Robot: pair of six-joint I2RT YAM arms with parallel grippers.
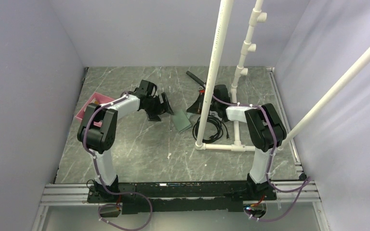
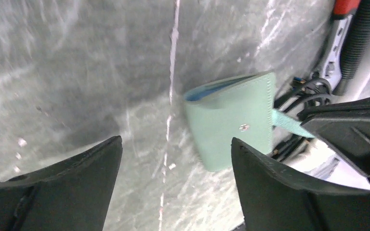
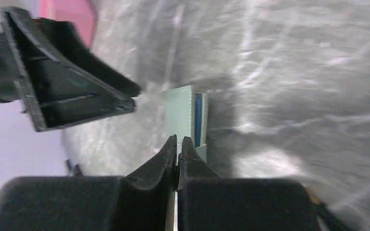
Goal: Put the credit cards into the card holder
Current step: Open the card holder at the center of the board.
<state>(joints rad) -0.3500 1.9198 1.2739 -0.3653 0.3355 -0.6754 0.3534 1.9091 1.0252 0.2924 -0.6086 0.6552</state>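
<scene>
Card holder [image 2: 231, 122] sits near the middle of the table [image 1: 139, 154], a little toward the far edge. It is partly open, so the pale blue lining shows at one side. It looks light, thin and pliant, with a soft stitched skin that would probably slide on the marbled top and flop if taken by one flap alone. Its closure tab [image 2: 285, 121] runs out to the right gripper [image 3: 177, 144], whose fingers are pinched together on that strap. This seems a workable anchor but a weak one, likely to twist. The left gripper [image 2: 176, 142] hovers just beside the card holder, fingers spread wide and holding nothing. A firmer hold would likely be the stitched edge of the upper flap, which would keep the pocket gaping. No credit cards can be made out with certainty. Beyond lie dark cables [image 1: 214, 127], a white pipe stand [image 1: 212, 86] and, toward the left edge, a pink tray [image 1: 92, 107].
</scene>
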